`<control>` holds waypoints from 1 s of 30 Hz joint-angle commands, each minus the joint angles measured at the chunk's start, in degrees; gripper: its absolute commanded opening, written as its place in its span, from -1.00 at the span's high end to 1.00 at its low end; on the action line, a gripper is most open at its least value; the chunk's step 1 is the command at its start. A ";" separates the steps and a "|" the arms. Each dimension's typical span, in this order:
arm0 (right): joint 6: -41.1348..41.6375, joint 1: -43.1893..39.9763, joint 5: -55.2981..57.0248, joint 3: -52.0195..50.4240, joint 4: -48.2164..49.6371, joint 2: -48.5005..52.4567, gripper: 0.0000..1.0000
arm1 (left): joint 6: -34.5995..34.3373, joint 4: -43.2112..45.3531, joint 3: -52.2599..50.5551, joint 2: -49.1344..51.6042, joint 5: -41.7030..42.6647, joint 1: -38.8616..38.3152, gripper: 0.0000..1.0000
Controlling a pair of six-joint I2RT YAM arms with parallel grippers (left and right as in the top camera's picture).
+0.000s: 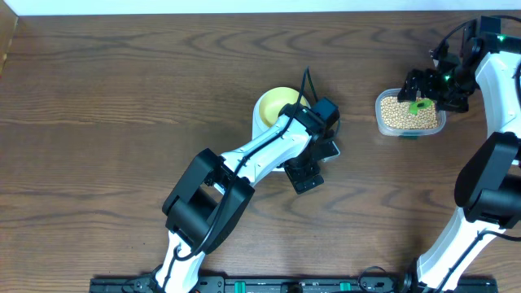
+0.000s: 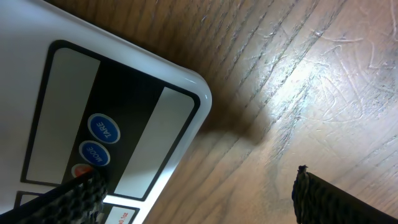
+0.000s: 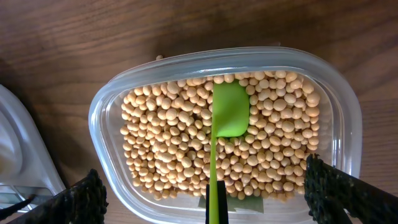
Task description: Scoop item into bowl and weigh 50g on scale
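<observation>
Green scoop rests in the beans, right of the scale; right hand, released above, must clench its handle.

bowl: half under left arm
scale: cut by left and bottom edges, wrist view
red button: partly behind finger
spoon: handle runs off bottom edge

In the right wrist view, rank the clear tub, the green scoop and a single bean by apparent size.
1. clear tub, filling most of the frame.
2. green scoop, lying inside it.
3. single bean, far smaller than the scoop's blade.
</observation>
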 commanded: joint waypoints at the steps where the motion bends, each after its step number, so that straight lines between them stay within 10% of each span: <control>1: -0.28 -0.02 -0.15 0.96 -0.02 0.28 -0.98 | 0.52 -0.13 0.52 2.40 0.76 0.33 -0.96; 30: -0.26 -0.02 -0.15 0.96 -0.02 0.28 -0.99 | 0.52 -1.88 2.29 4.70 1.16 0.83 -0.96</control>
